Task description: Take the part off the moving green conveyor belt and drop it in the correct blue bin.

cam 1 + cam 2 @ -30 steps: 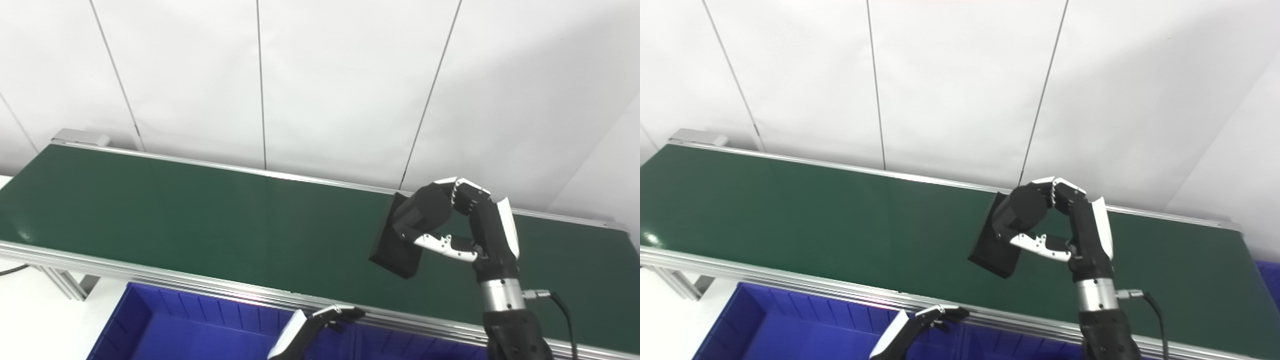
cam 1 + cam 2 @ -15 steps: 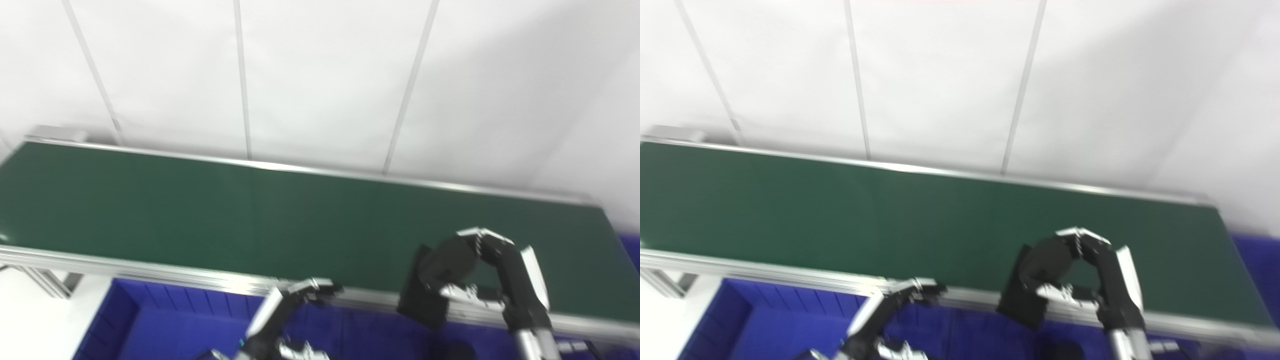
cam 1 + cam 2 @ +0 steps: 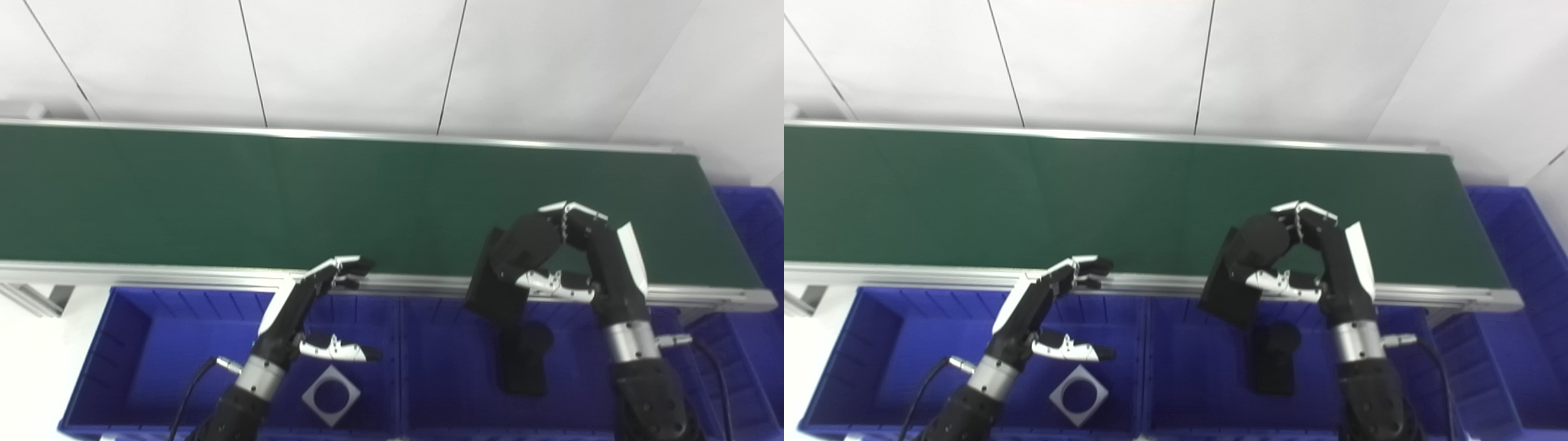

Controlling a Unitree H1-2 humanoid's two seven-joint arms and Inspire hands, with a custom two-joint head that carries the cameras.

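Your right hand [image 3: 569,257] is clamped on the black part [image 3: 499,288], fingers hiding its upper portion, over the middle blue bin [image 3: 429,343]. A dark piece [image 3: 520,361] lies below. Your left hand [image 3: 318,306], fingers spread, holds nothing.

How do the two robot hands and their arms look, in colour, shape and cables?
Both the left hand and the right hand are black, with white plates on the back and silver-white segments along the fingers and thumb. Each sits on a shiny silver wrist ring above a black forearm. A thin black cable plugs in at each wrist through a small metal connector.
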